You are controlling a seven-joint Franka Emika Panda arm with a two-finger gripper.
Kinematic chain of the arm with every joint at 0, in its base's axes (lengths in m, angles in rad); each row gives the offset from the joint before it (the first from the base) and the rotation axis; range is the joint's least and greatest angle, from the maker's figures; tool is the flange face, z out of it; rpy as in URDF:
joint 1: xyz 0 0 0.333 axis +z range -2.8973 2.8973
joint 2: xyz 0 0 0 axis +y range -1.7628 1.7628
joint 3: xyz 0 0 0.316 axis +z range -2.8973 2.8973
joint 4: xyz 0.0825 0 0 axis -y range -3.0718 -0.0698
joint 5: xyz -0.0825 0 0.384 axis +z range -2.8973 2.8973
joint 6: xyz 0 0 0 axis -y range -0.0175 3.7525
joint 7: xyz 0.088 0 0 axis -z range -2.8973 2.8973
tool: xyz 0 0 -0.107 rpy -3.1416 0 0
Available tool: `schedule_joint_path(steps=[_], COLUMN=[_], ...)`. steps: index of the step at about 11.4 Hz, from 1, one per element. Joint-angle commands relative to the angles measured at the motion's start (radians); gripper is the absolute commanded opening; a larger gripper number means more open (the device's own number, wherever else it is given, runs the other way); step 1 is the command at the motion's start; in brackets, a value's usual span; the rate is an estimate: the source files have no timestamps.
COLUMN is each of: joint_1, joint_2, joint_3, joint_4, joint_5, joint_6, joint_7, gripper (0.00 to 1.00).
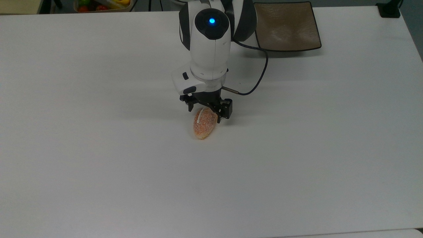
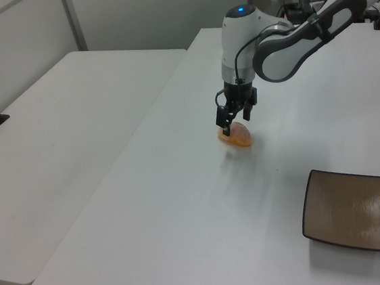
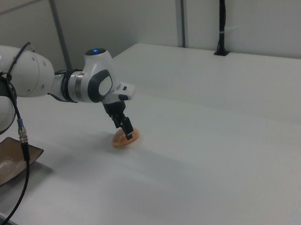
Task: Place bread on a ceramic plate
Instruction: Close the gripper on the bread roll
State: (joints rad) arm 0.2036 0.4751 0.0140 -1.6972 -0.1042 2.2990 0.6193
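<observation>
The bread (image 1: pixel 205 124), an oval orange-tan roll with a speckled crust and a white stripe along its top, lies on the white counter (image 1: pixel 99 165) near the middle. The gripper (image 1: pixel 207 111) is down over the roll's far end in the top view, its black fingers (image 1: pixel 226 111) spread apart, one on each side of the bread, not closed on it. In the left view the gripper (image 2: pixel 232 119) stands at the roll (image 2: pixel 238 136), and in the right view the gripper (image 3: pixel 125 127) sits over the bread (image 3: pixel 122 139). The ceramic plate (image 1: pixel 287 27), square and glossy brown with a dark rim, rests well apart at the counter's far edge toward the top view's right, bare. A dark cable (image 1: pixel 261 74) loops from the arm's wrist. No writing or labels can be read anywhere.
</observation>
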Motion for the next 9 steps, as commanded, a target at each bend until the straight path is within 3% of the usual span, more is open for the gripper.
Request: schedule_joint_path(steps=[1,2,3,9], joint_1=[0.011,0.011,0.013,0.01], joint_2=[0.023,0.025,0.025,-0.012], joint_3=[-0.006,-0.006,-0.006,-0.005], joint_4=[0.021,0.021,0.021,0.017], joint_5=[-0.04,-0.051,-0.051,-0.088], joint_6=[0.02,0.02,0.02,0.017], joint_7=[0.051,0.053,0.057,0.056], gripper=[0.98,0.67,0.47,0.42])
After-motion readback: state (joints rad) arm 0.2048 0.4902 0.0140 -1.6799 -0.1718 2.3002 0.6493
